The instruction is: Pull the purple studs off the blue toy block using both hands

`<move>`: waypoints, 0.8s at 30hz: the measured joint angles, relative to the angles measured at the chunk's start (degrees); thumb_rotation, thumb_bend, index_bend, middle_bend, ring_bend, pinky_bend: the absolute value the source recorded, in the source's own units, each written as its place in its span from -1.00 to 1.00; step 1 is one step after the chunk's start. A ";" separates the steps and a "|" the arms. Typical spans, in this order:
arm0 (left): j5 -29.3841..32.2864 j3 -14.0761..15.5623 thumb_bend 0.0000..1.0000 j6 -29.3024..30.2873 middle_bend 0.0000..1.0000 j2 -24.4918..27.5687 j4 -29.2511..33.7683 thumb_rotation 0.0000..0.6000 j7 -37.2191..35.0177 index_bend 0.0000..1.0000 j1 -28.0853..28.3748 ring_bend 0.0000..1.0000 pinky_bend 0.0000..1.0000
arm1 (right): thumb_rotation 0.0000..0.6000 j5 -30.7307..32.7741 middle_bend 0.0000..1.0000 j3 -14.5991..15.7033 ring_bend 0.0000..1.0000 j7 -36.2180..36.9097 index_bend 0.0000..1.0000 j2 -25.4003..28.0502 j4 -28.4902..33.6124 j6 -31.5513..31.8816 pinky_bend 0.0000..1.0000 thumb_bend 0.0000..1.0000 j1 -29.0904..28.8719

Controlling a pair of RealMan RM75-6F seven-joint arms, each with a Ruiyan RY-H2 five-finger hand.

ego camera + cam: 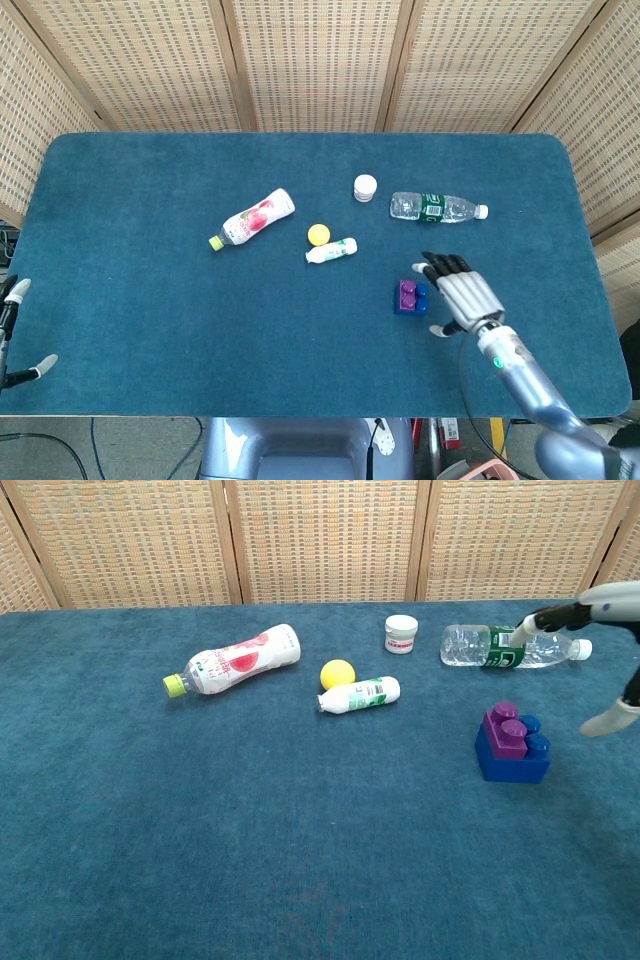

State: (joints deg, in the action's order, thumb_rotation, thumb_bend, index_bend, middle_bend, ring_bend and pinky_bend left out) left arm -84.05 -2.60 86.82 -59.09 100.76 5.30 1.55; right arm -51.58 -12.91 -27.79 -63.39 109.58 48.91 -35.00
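- The left hand (15, 330) shows only at the far left edge of the head view, off the near-left corner of the dark blue felt worktop (140, 300); a few fingertips are visible, apart and holding nothing.
- A pink-and-white plastic bottle with a yellow-green cap (252, 219) lies on its side left of centre.
- A small yellow ball (318, 235) sits just beside a small white bottle with a green label (332, 251); a white jar (365, 187) stands farther back.
- The blue toy block (413, 299) rests right of centre toward the near side, with the purple studs (407, 293) seated on its left half, untouched.
- A clear plastic water bottle with a green label (436, 208) lies beyond it.
- The right hand (462, 295) hovers just right of the block, fingers spread and empty.
- The step appears to be the approach: next, the right hand likely needs to close on the purple studs at the block, while the left hand is still far off.
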 measured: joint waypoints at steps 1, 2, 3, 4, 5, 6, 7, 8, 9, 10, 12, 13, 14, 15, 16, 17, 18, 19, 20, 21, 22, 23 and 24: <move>0.24 -0.05 -1.00 -0.25 -1.00 -0.06 -0.06 1.00 0.13 -1.00 0.11 -1.00 -1.00 | 1.00 3.47 -1.00 0.07 -1.00 -1.67 -0.72 -1.21 -0.85 -0.49 -1.00 -1.00 -2.10; 0.49 -0.10 -1.00 -0.50 -1.00 -0.13 -0.12 1.00 0.28 -1.00 0.23 -1.00 -1.00 | 1.00 6.80 -1.00 0.22 -1.00 -3.34 -0.72 -2.43 -1.70 -0.78 -1.00 -0.99 -4.16; 0.62 -0.12 -1.00 -0.66 -1.00 -0.18 -0.16 1.00 0.38 -1.00 0.31 -1.00 -1.00 | 1.00 9.14 -1.00 0.37 -1.00 -4.60 -0.72 -3.36 -2.37 -0.90 -1.00 -0.97 -5.68; 0.74 -0.14 -1.00 -0.79 -1.00 -0.22 -0.18 1.00 0.50 -1.00 0.39 -1.00 -1.00 | 1.00 11.33 -1.00 0.59 -1.00 -5.82 -0.72 -4.30 -3.07 -0.93 -1.00 -0.96 -7.14; 0.84 -0.16 -1.00 -0.90 -1.00 -0.29 -0.21 1.00 0.66 -1.00 0.47 -1.00 -1.00 | 1.00 13.37 -1.00 0.86 -1.00 -6.97 -0.71 -5.21 -3.79 -0.91 -1.00 -0.95 -8.53; 0.88 -0.17 -1.00 -0.94 -1.00 -0.32 -0.22 1.00 0.75 -1.00 0.52 -1.00 -1.00 | 1.00 15.27 -1.00 1.16 -1.00 -8.01 -0.70 -6.11 -4.50 -0.86 -1.00 -0.94 -9.92; 0.89 -0.16 -1.00 -0.97 -1.00 -0.33 -0.22 1.00 0.84 -1.00 0.54 -1.00 -1.00 | 1.00 17.61 -1.00 1.59 -1.00 -9.16 -0.69 -7.23 -5.41 -0.75 -1.00 -0.93 -11.64; 0.90 -0.13 -1.00 -0.98 -1.00 -0.36 -0.22 1.00 0.93 -1.00 0.56 -1.00 -1.00 | 1.00 19.20 -1.00 1.91 -1.00 -9.87 -0.68 -8.00 -6.05 -0.67 -1.00 -0.92 -12.74; 0.90 -0.12 -1.00 -0.99 -1.00 -0.37 -0.22 1.00 0.98 -1.00 0.57 -1.00 -1.00 | 1.00 20.62 -1.00 2.23 -1.00 -10.47 -0.66 -8.68 -6.63 -0.59 -1.00 -0.91 -13.68; 0.91 -0.11 -1.00 -1.00 -1.00 -0.39 -0.22 1.00 1.01 -1.00 0.58 -1.00 -1.00 | 1.00 22.29 -1.00 2.64 -1.00 -11.11 -0.65 -9.43 -7.26 -0.51 -1.00 -0.90 -14.73; 0.93 -0.10 -1.00 -1.00 -1.00 -0.41 -0.17 1.00 1.03 -1.00 0.60 -1.00 -1.00 | 1.00 24.37 -1.00 3.27 -1.00 -11.89 -0.63 -10.33 -8.04 -0.39 -1.00 -0.88 -16.02; 0.94 -0.10 -1.00 -1.00 -1.00 -0.40 -0.16 1.00 1.04 -1.00 0.60 -1.00 -1.00 | 1.00 25.41 -1.00 3.69 -1.00 -12.34 -0.62 -10.85 -8.51 -0.30 -1.00 -0.87 -16.70; 0.95 -0.09 -1.00 -0.99 -1.00 -0.39 -0.16 1.00 1.05 -1.00 0.60 -1.00 -1.00 | 1.00 26.01 -1.00 3.98 -1.00 -12.63 -0.61 -11.18 -8.81 -0.20 -1.00 -0.85 -17.12; 0.97 -0.09 -1.00 -0.99 -1.00 -0.39 -0.16 1.00 1.06 -1.00 0.60 -1.00 -1.00 | 1.00 26.51 -1.00 4.24 -1.00 -12.85 -0.59 -11.48 -9.08 -0.08 -1.00 -0.84 -17.49; 1.00 -0.09 -1.00 -1.01 -1.00 -0.39 -0.16 1.00 1.07 -1.00 0.61 -1.00 -1.00 | 1.00 27.06 -1.00 4.50 -1.00 -13.04 -0.58 -11.83 -9.43 0.06 -1.00 -0.83 -17.88; 1.04 -0.09 -1.00 -1.05 -1.00 -0.40 -0.17 1.00 1.06 -1.00 0.63 -1.00 -1.00 | 1.00 27.50 -1.00 4.66 -1.00 -13.15 -0.57 -12.05 -9.69 0.15 -1.00 -0.83 -18.10; 1.13 -0.09 -1.00 -1.12 -1.00 -0.39 -0.18 1.00 1.03 -1.00 0.65 -1.00 -1.00 | 1.00 27.99 -1.00 4.84 -1.00 -13.27 -0.57 -12.27 -10.00 0.25 -1.00 -0.82 -18.36; 1.19 -0.10 -1.00 -1.15 -1.00 -0.38 -0.19 1.00 1.00 -1.00 0.66 -1.00 -1.00 | 1.00 28.66 -1.00 5.08 -1.00 -13.46 -0.57 -12.56 -10.46 0.42 -1.00 -0.82 -18.75; 1.25 -0.12 -1.00 -1.17 -1.00 -0.37 -0.21 1.00 0.96 -1.00 0.68 -1.00 -1.00 | 1.00 29.12 -1.00 5.26 -1.00 -13.62 -0.57 -12.76 -10.84 0.59 -1.00 -0.81 -19.05; 1.30 -0.13 -1.00 -1.18 -1.00 -0.37 -0.21 1.00 0.92 -1.00 0.69 -1.00 -1.00 | 1.00 29.56 -1.00 5.43 -1.00 -13.75 -0.55 -12.94 -11.23 0.80 -1.00 -0.81 -19.37; 1.34 -0.13 -1.00 -1.22 -1.00 -0.37 -0.23 1.00 0.86 -1.00 0.70 -1.00 -1.00 | 1.00 30.10 -1.00 5.63 -1.00 -13.89 -0.54 -13.15 -11.74 1.14 -1.00 -0.81 -19.75; 1.39 -0.13 -1.00 -1.29 -1.00 -0.35 -0.24 1.00 0.83 -1.00 0.73 -1.00 -1.00 | 1.00 30.50 -1.00 5.84 -1.00 -13.99 -0.52 -13.32 -12.11 1.41 -1.00 -0.81 -20.01; 1.41 -0.12 -1.00 -1.33 -1.00 -0.35 -0.23 1.00 0.83 -1.00 0.75 -1.00 -1.00 | 1.00 30.88 -1.00 6.07 -1.00 -14.10 -0.49 -13.47 -12.46 1.64 -1.00 -0.81 -20.22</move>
State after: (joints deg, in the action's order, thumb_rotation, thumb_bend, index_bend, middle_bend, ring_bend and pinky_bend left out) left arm -82.65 -2.71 85.49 -59.44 100.53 6.12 2.30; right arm -20.71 -6.84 -41.89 -76.86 97.11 50.55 -55.21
